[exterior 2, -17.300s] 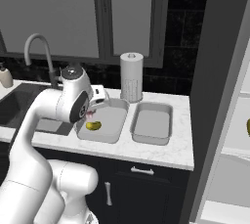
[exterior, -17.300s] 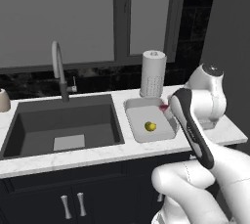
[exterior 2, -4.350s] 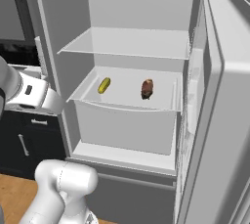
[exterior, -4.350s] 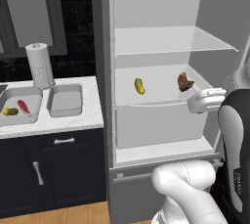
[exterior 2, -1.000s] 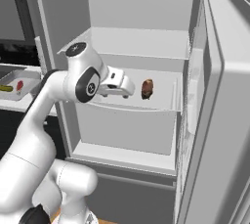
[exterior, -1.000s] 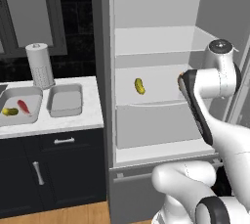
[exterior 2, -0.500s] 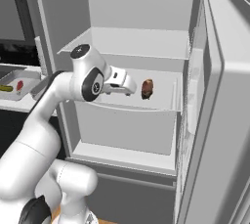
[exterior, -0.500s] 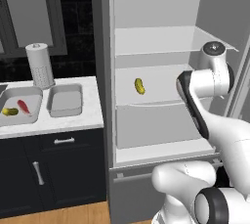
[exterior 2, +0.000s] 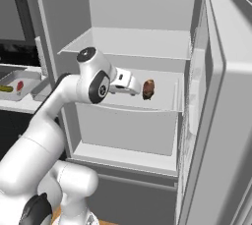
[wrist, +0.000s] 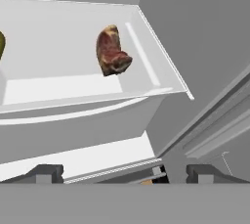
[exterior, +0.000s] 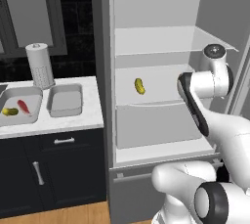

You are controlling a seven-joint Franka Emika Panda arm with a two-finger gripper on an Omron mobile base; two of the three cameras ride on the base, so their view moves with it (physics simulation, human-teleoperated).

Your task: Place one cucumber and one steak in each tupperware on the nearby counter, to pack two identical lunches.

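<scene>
Gripper (exterior 2: 138,90) jaws are held apart beside the steak (wrist: 112,51) on the fridge shelf (wrist: 58,88); one tupperware (exterior: 19,116) is judged packed, the other tupperware (exterior: 64,100) unfilled.

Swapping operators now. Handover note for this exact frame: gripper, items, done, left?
Gripper: open, empty, reaching into the open fridge toward the dark brown-red steak chunk on the middle shelf.
Second yellow-green cucumber: same shelf, left of the chunk.
Left light-grey tupperware tray on the white marble counter: holds a cucumber and the red-pink steak slab. Done.
Right tray: nothing in it.
Left: move the chunk and the fridge cucumber into the right tray.
</scene>
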